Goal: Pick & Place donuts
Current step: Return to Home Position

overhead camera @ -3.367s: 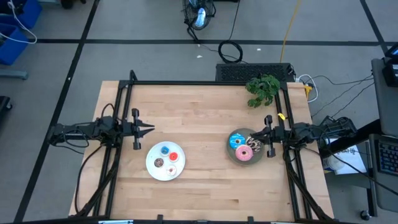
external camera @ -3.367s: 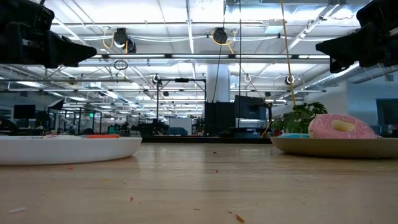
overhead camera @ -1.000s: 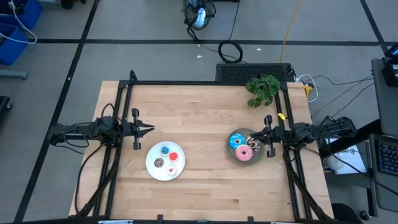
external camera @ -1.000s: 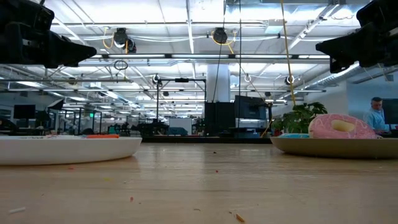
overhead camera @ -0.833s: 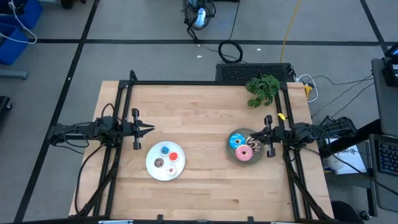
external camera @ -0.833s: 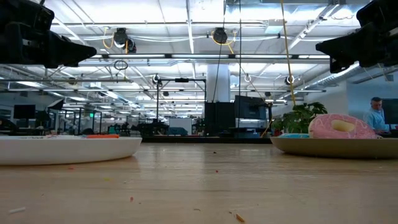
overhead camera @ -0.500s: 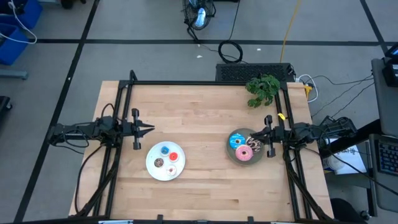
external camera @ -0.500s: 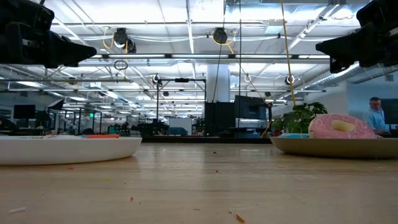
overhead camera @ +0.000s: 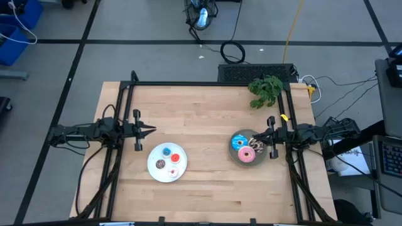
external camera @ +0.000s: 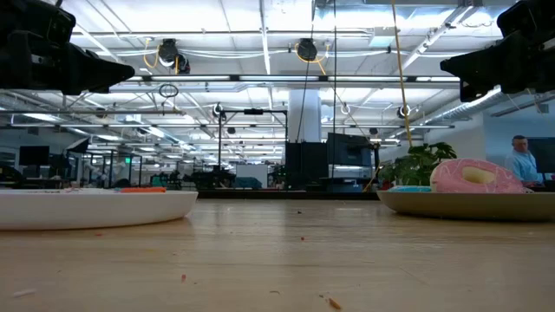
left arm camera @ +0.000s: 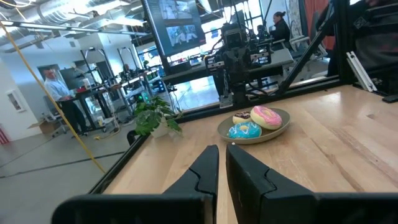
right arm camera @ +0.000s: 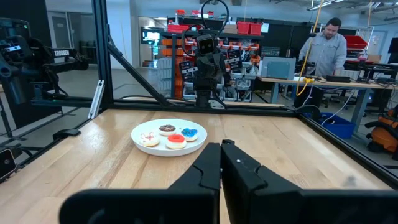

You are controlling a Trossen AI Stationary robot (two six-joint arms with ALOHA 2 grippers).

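No text, label, brand, number or sign can be read on any surface. One candidate only — the hanging screen [left arm camera: 180,28], above and beyond the grey plate [left arm camera: 281,129] of donuts [left arm camera: 268,116] in the left wrist view — shows pale panels whose lettering is too small to make out.

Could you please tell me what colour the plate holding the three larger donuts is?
Plain grey; the plate shows best in the high view.
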